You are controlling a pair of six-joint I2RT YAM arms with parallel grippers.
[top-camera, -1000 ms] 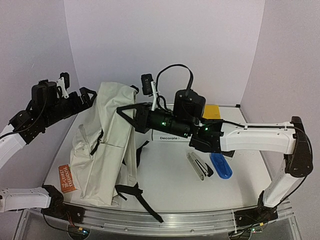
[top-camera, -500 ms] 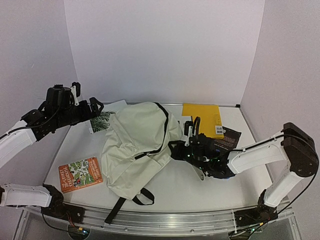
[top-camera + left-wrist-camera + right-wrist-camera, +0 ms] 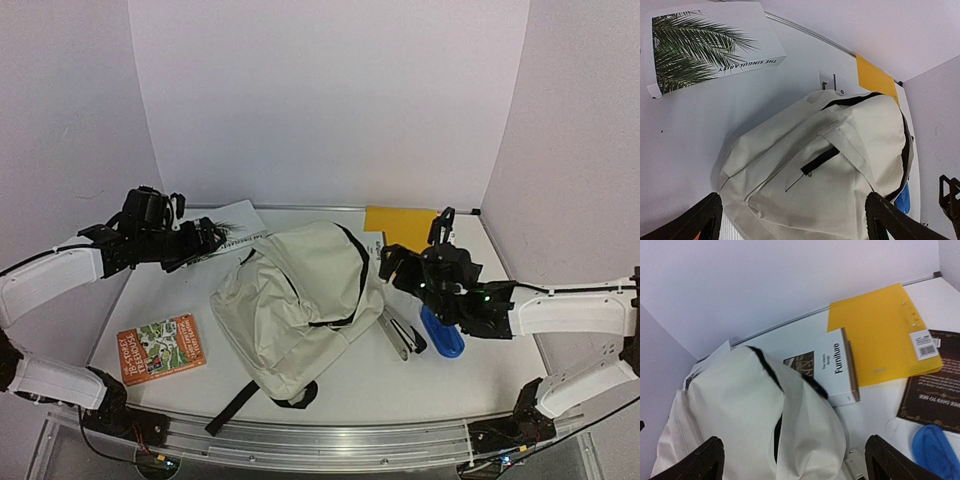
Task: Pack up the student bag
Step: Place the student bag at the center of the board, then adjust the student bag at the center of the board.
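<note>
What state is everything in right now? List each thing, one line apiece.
student bag: lying slumped, not gripped.
left pincer: open, empty.
right pincer: open, empty.
Furniture book: closed, flat, outside the bag.
palm-cover book: closed, flat, outside the bag.
yellow folder: closed, flat.
orange book: closed, flat, outside the bag.

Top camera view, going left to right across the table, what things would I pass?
Orange illustrated book → palm-cover book → student bag → blue pouch.
</note>
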